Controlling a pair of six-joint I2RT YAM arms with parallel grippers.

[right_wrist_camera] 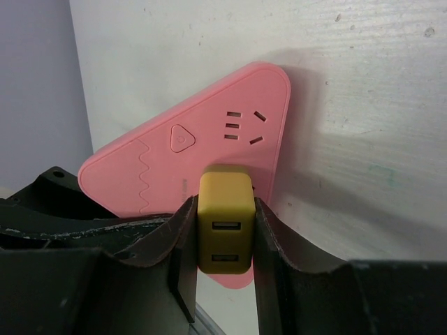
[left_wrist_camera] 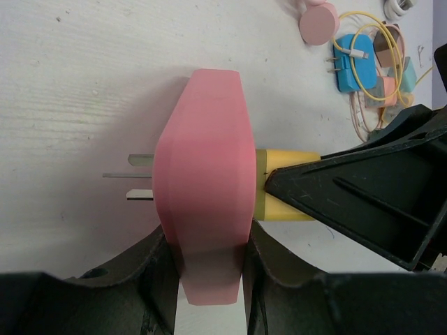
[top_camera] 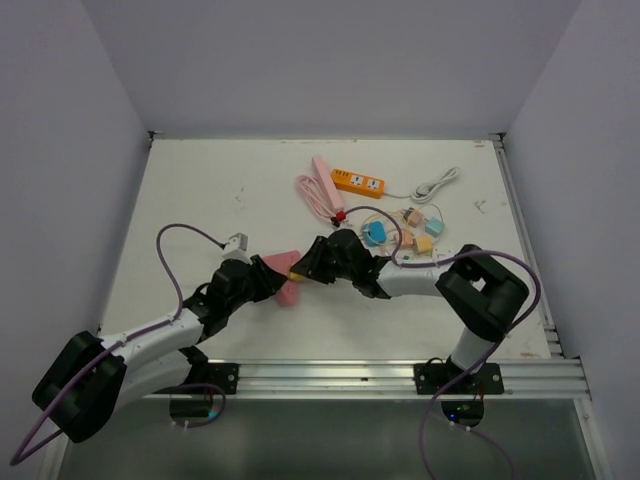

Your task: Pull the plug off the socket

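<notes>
A pink triangular socket stands on edge at the near middle of the table. My left gripper is shut on the pink socket, fingers on both flat faces; its metal prongs stick out to the left. A yellow USB plug sits in the socket's face. My right gripper is shut on the yellow plug, one finger on each side. In the left wrist view the plug still meets the socket, with the right gripper on it. In the top view the two grippers meet at the socket.
At the back of the table lie an orange power strip, a pink power strip with coiled cord, a white cable, and a cluster of small adapters, among them a blue one. Purple cables loop from both arms.
</notes>
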